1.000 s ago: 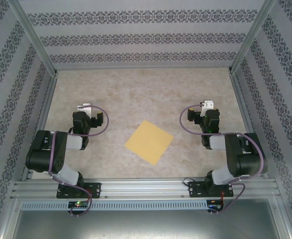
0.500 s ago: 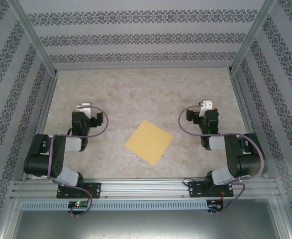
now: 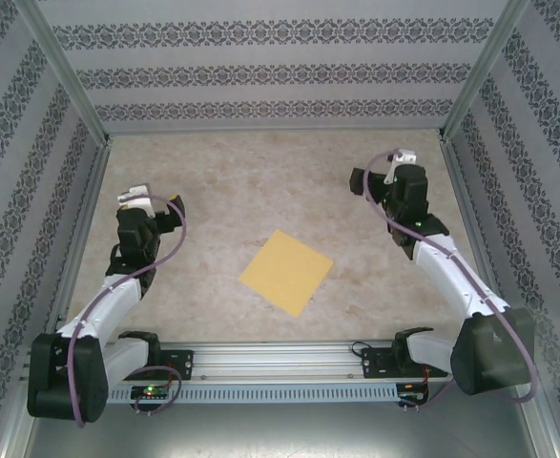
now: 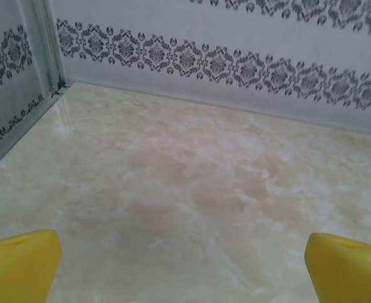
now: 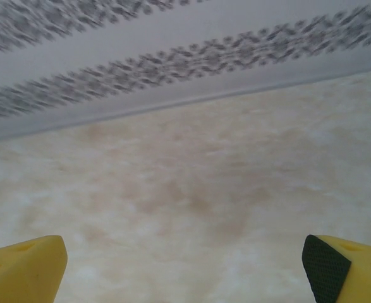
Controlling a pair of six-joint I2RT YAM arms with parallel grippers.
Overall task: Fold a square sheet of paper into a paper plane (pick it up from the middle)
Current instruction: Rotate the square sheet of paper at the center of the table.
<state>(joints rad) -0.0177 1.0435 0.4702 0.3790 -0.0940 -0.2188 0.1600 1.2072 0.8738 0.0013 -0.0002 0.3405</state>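
The square sheet of paper (image 3: 286,272) lies flat and unfolded on the marbled table, turned like a diamond, in the near middle. The paper plane is out of view. My left gripper (image 3: 153,199) hangs well to the left of the sheet and a bit farther back, open. In the left wrist view its yellow fingertips (image 4: 21,265) stand far apart over bare table. My right gripper (image 3: 379,172) is up and to the right of the sheet, toward the far right corner, also open. Its yellow fingertips (image 5: 24,268) hold nothing.
Patterned walls (image 3: 280,72) with metal corner posts (image 3: 65,81) close the table on three sides. An aluminium rail (image 3: 280,358) carrying both arm bases runs along the near edge. Bare table (image 3: 260,181) lies between the grippers and the back wall.
Both arms have unfolded and reached out. The left gripper went left and farther back, the right one toward the back wall. The sheet has not moved.
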